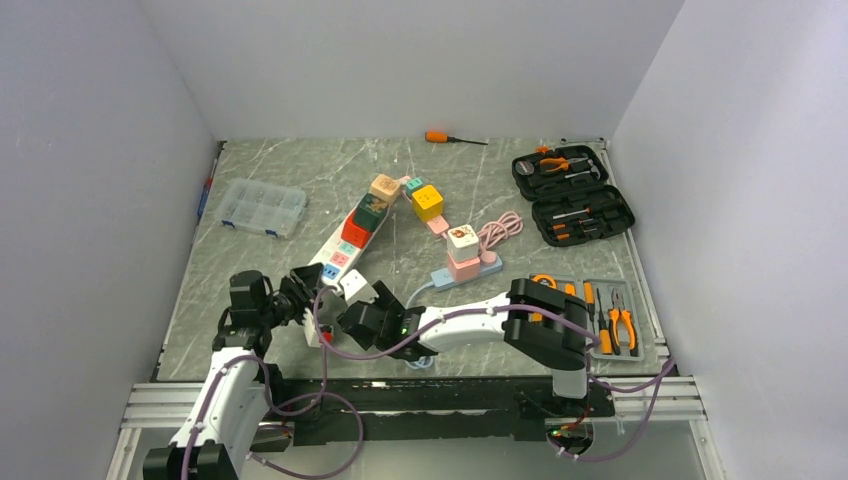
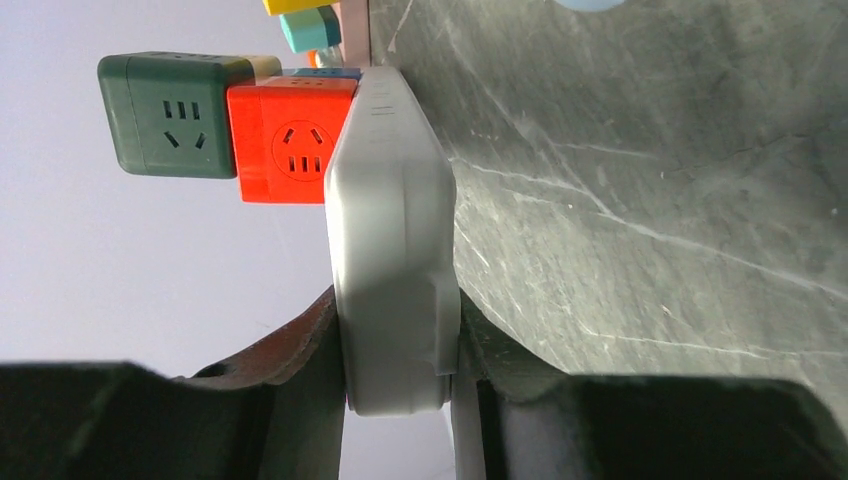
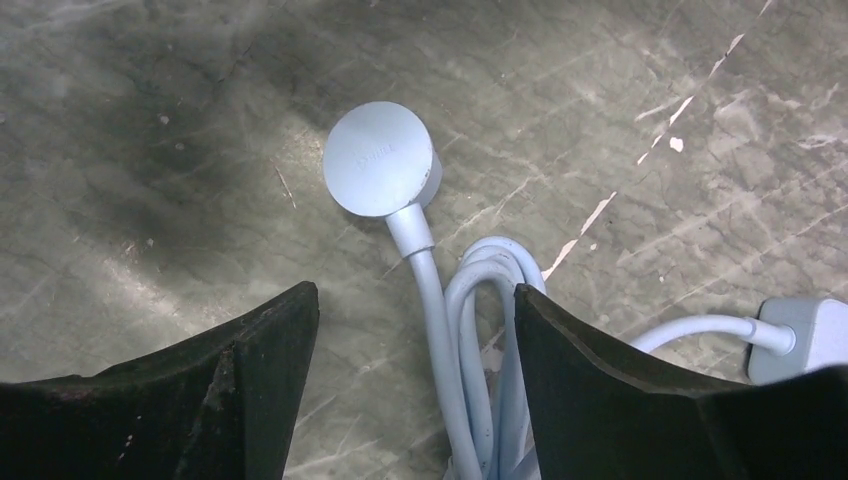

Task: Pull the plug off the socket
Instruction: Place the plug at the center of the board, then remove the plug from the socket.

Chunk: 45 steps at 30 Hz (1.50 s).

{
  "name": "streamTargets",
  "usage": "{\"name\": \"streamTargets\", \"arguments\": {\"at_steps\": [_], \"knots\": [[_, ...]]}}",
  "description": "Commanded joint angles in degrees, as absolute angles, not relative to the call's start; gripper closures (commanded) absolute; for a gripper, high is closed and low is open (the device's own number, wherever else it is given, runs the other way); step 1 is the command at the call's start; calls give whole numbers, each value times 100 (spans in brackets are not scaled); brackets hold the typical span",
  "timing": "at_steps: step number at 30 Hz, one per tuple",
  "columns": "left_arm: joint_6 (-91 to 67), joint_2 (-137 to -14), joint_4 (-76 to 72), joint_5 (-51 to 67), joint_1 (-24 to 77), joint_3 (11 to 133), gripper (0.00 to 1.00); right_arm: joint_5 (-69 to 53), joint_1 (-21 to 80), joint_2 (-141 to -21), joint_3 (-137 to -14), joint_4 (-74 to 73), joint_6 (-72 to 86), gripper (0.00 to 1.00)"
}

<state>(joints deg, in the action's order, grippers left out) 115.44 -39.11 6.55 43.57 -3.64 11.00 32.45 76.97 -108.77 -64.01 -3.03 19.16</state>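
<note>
A long white power strip (image 1: 345,245) runs diagonally, its near end held up off the table, with red (image 1: 356,232), green and beige cube adapters plugged into it. My left gripper (image 1: 308,287) is shut on the strip's near end (image 2: 392,300), one finger on each side. The red cube (image 2: 290,140) and green cube (image 2: 170,115) sit further along the strip. A round light-blue plug (image 3: 380,172) lies flat on the table, out of any socket. Its coiled cable (image 3: 480,330) runs between my right fingers. My right gripper (image 3: 415,385) is open just behind the plug, holding nothing.
A light-blue strip (image 1: 465,268) with pink and white cubes lies mid-table, its end (image 3: 805,335) showing in the right wrist view. Yellow cube (image 1: 428,202), pink cable (image 1: 500,230), clear organizer box (image 1: 263,207), open tool case (image 1: 573,195), tool tray (image 1: 600,315), orange screwdriver (image 1: 445,138).
</note>
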Motion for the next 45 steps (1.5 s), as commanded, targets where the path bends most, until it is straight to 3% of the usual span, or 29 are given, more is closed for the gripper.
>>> {"name": "streamTargets", "arguments": {"at_steps": [1,6,10,18,23,30,34,45], "knots": [[11581,-4043,1518,3727,-457,1173,60,3248,7641,-10306,-6509,-313,2008,26],[11684,-4124,2036,3561,-452,1311,50,3260,7317,-9445,-6189,-413,2105,22],[11743,-4244,2400,3274,-455,1378,19,3324,6947,-8696,-5792,-513,2274,20],[11302,-4225,2486,3169,-454,1544,4,3548,6271,-7522,-5095,-910,2600,19],[9820,-4123,3090,3329,-455,2409,2,3629,5841,-6703,-4798,-1342,2881,15],[7921,-3646,4365,3815,-447,3604,1,3586,5433,-6229,-4645,-1870,3051,1],[6983,-3575,4662,4020,-329,3962,1,3322,5096,-6310,-4606,-1917,3067,0],[4302,-4140,4565,3214,560,4810,1,2629,4339,-6720,-4886,-1636,2813,0]]}}
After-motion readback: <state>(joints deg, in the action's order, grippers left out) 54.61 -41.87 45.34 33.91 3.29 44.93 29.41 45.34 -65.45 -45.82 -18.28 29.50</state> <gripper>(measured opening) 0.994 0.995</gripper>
